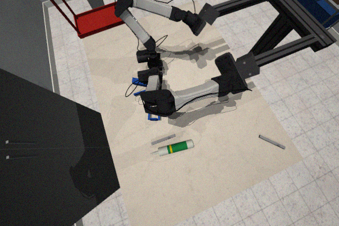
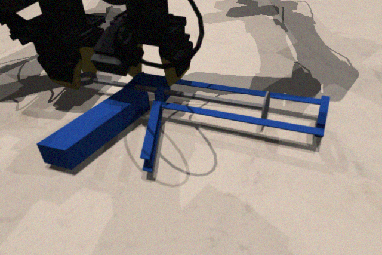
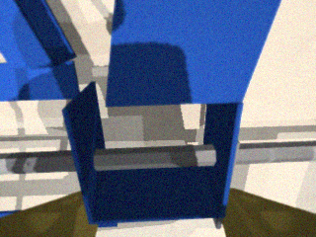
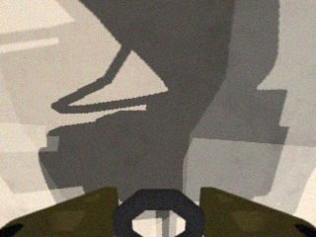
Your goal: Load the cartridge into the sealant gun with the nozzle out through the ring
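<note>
Cartridge [image 1: 177,147] on beige table [image 1: 207,174] [image 2: 246,209].

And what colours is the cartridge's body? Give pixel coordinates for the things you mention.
White ends, a green middle and a yellow band; the cartridge [image 1: 179,146] shows best from the top.

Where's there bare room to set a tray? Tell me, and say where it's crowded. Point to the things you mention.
In the top view, one patch lies between the cartridge [image 1: 178,146] and the table's [image 1: 219,185] bottom edge, another between cartridge and right-hand grey bar [image 1: 271,142]. It's crowded around the sealant gun [image 1: 139,81] [image 2: 77,122] [image 3: 212,39] [image 4: 158,198], with left claw [image 2: 154,76] [image 3: 158,212] and right claw [image 2: 80,76] [image 4: 158,197].
</note>
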You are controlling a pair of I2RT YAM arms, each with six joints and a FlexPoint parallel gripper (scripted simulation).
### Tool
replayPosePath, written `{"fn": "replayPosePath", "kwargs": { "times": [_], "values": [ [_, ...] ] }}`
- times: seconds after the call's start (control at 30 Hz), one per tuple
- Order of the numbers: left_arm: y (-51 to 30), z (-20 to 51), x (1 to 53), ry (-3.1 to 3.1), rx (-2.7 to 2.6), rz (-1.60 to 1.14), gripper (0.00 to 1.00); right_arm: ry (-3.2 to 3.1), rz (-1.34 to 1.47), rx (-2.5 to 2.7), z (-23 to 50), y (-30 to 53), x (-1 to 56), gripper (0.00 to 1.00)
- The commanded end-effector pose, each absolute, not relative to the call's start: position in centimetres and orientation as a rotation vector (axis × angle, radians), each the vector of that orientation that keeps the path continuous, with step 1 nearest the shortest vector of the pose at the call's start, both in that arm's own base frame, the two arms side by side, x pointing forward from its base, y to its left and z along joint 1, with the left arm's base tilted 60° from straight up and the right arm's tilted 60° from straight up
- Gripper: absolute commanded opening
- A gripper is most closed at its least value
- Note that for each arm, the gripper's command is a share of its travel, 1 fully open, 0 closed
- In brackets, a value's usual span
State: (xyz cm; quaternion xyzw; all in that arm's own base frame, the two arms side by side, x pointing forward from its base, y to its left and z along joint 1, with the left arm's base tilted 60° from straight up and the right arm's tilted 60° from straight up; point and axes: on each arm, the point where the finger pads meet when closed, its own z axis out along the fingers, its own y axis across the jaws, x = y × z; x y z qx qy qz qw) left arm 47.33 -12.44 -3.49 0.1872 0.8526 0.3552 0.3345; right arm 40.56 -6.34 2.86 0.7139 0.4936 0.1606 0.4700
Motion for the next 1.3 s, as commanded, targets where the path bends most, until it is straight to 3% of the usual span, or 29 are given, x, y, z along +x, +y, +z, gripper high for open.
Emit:
{"fn": "replayPosePath", "kwargs": {
  "times": [0.0,1.27],
  "values": [
    [-12.0,-1.8,48.1,2.181,0.435,0.954,0.03,1.225,0.437,1.723,4.0,-6.1,40.7,0.00],
    [-12.0,-1.1,48.5,2.172,0.417,0.946,0.03,1.156,0.369,1.713,6.2,-14.1,36.8,0.00]
  ]
}}
